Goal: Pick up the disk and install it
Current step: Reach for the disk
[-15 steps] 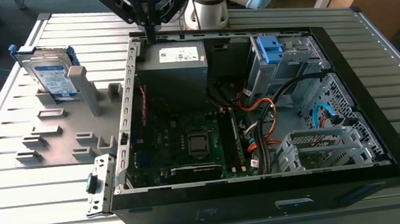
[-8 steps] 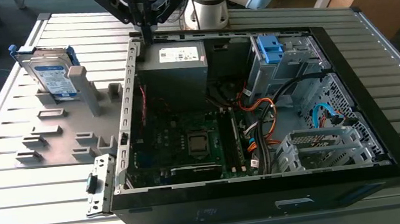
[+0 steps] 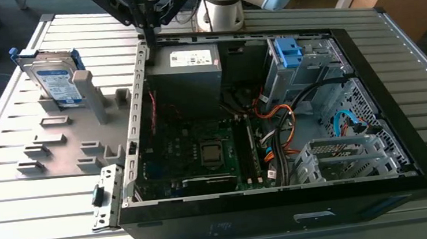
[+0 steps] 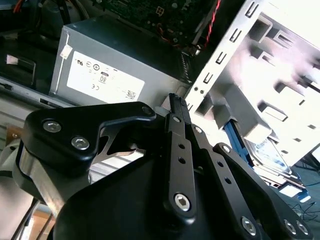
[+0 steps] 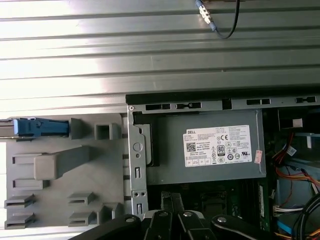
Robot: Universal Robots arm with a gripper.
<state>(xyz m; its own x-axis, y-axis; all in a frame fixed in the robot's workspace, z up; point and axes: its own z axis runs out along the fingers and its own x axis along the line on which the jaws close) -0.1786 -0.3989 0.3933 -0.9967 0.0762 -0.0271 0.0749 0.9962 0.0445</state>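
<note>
While the disk (image 3: pixel 54 78) stands on edge in the grey fixture (image 3: pixel 61 145), upper left of the exterior view, your claw (image 3: pixel 146 37) hangs at top centre with its fingers together and nothing between them.

Relation to note: the disk lies toward the exterior view's left of the claw, lower in the frame, well apart.

Axis: in the first wrist view its blue carrier (image 5: pixel 40 127) reads as a thin strip seen edge-on, running square to the side wall of the computer case (image 3: pixel 140 102).

Claw sits over that wall, beside the power supply (image 3: pixel 186 75). Fixture and case both rest on the slatted tabletop (image 3: pixel 42 195). Disk judged not yet picked up.
</note>
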